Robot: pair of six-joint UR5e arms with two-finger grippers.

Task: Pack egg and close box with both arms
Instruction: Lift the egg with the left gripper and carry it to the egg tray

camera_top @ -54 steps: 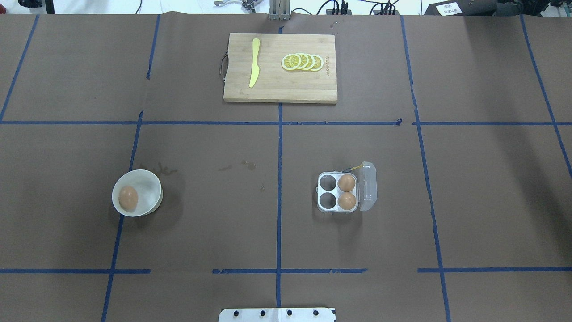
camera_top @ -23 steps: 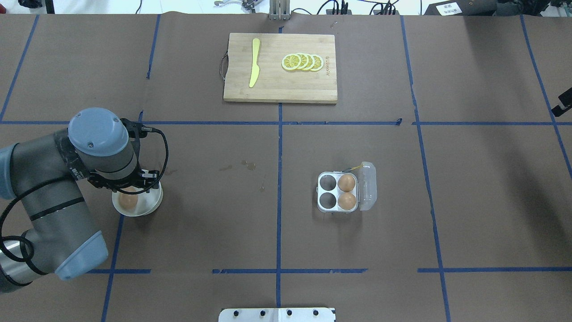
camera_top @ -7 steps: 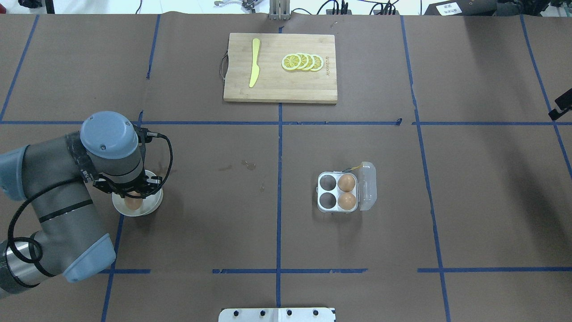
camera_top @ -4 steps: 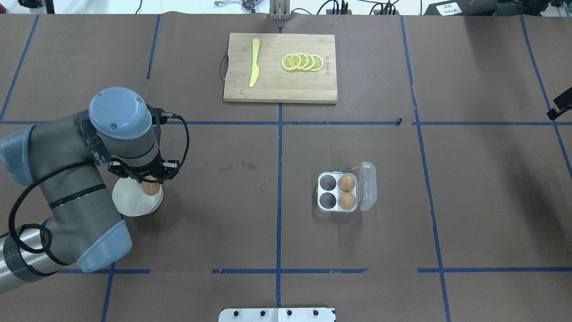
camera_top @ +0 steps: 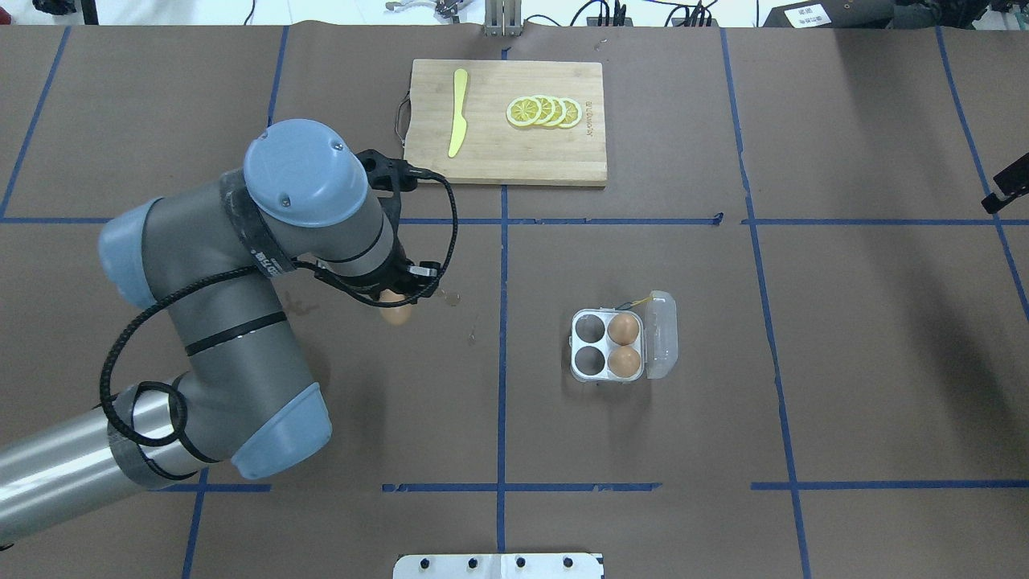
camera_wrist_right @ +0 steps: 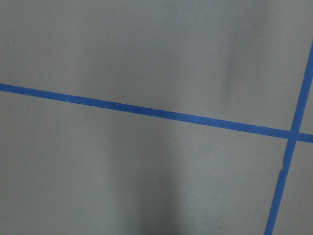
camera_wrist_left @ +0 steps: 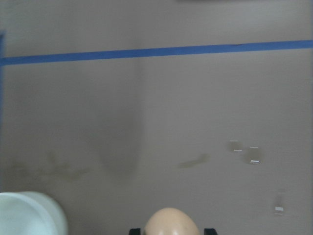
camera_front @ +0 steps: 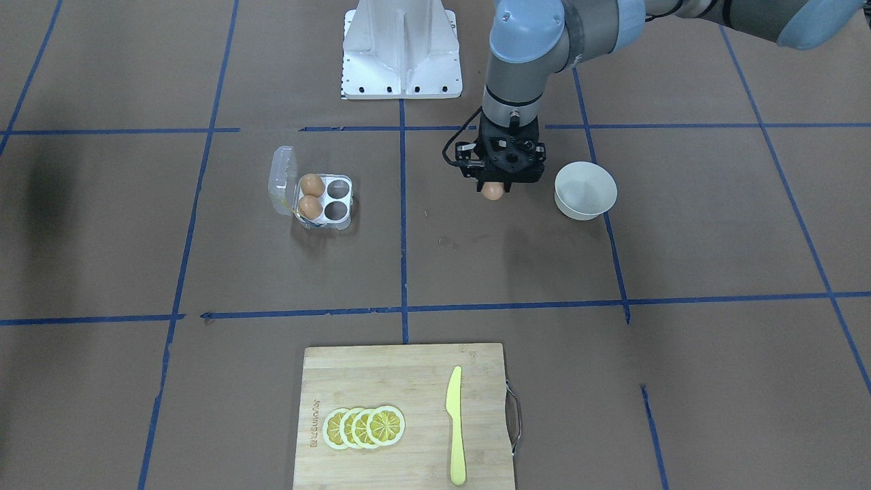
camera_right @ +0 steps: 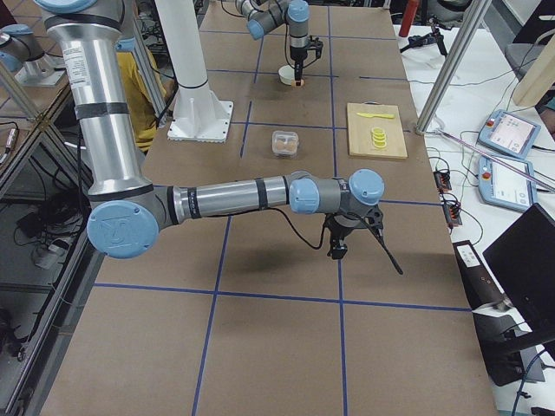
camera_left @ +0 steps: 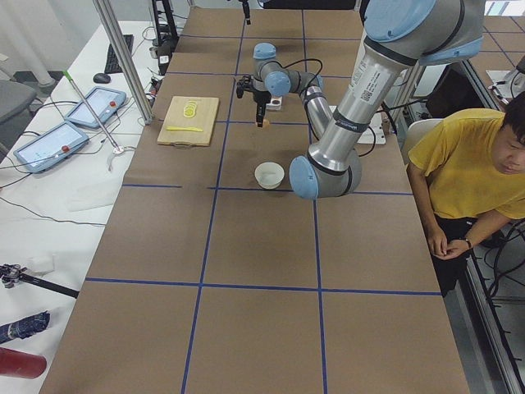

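My left gripper [camera_front: 494, 185] is shut on the orange-brown egg [camera_front: 492, 191] and holds it above the table, between the white bowl [camera_front: 585, 192] and the box [camera_front: 321, 200]. In the overhead view the egg [camera_top: 395, 311] hangs under the left gripper [camera_top: 394, 302], well left of the box [camera_top: 607, 346]. The box's clear lid [camera_top: 662, 334] stands open. Two brown eggs fill its cells by the lid; the other two cells are empty. The egg's top shows in the left wrist view [camera_wrist_left: 171, 223]. My right gripper [camera_right: 338, 250] hovers far right; I cannot tell its state.
A wooden cutting board [camera_top: 505, 157] with a yellow knife [camera_top: 457, 112] and lemon slices [camera_top: 544, 112] lies at the table's far side. The bowl [camera_wrist_left: 27, 214] is empty and hidden under my left arm in the overhead view. A person sits beyond the table's edge [camera_left: 467, 164].
My left gripper closed on the egg in the bowl, lifted it out and carried it right toward the box. The bowl now stands empty. The right arm barely moved.
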